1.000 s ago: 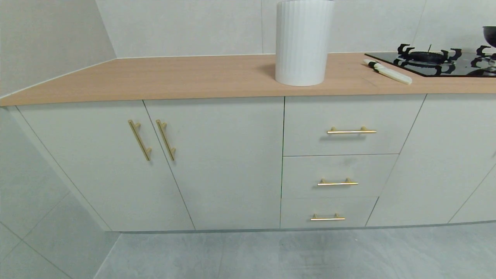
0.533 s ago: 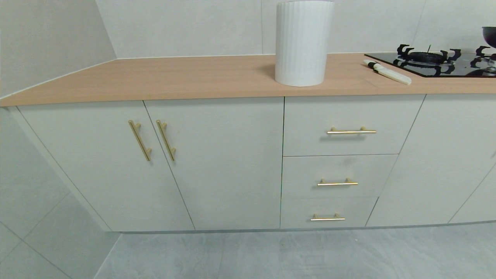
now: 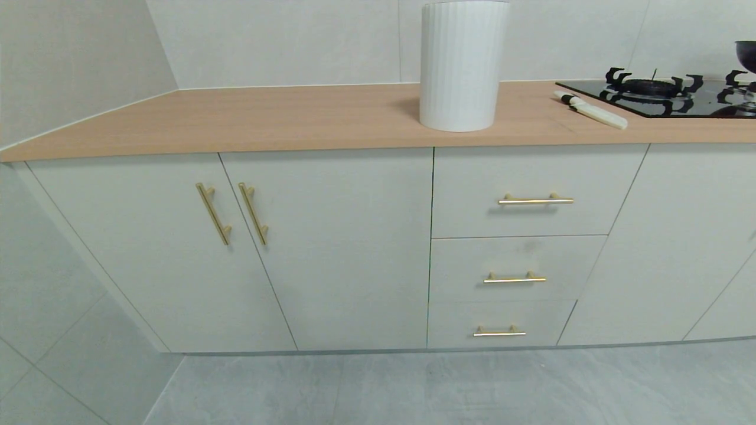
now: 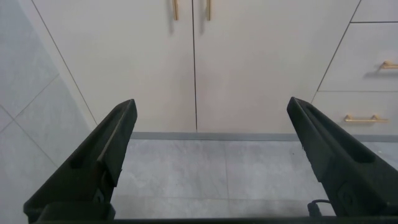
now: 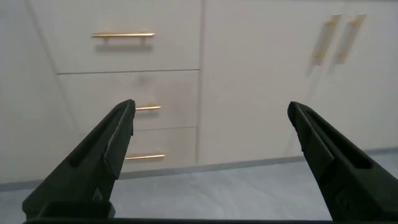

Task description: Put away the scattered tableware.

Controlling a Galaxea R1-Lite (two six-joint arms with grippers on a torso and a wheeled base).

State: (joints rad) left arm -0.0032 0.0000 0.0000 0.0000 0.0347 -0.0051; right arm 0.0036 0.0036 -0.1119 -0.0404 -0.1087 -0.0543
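A white knife point(image 3: 590, 109) with a dark band lies on the wooden countertop point(image 3: 266, 121), beside the black hob point(image 3: 673, 97). A tall white ribbed container point(image 3: 460, 65) stands on the counter just left of the knife. My left gripper point(image 4: 211, 115) is open and empty, held low above the grey floor, facing the double cupboard doors point(image 4: 193, 62). My right gripper point(image 5: 211, 118) is open and empty too, held low in front of the drawers point(image 5: 124, 81).
Under the counter are two cupboard doors with brass handles point(image 3: 230, 212) and three drawers point(image 3: 520, 236) with brass pulls, all closed. A dark pot edge point(image 3: 745, 53) sits at the far right on the hob. A wall point(image 3: 59, 71) bounds the counter on the left.
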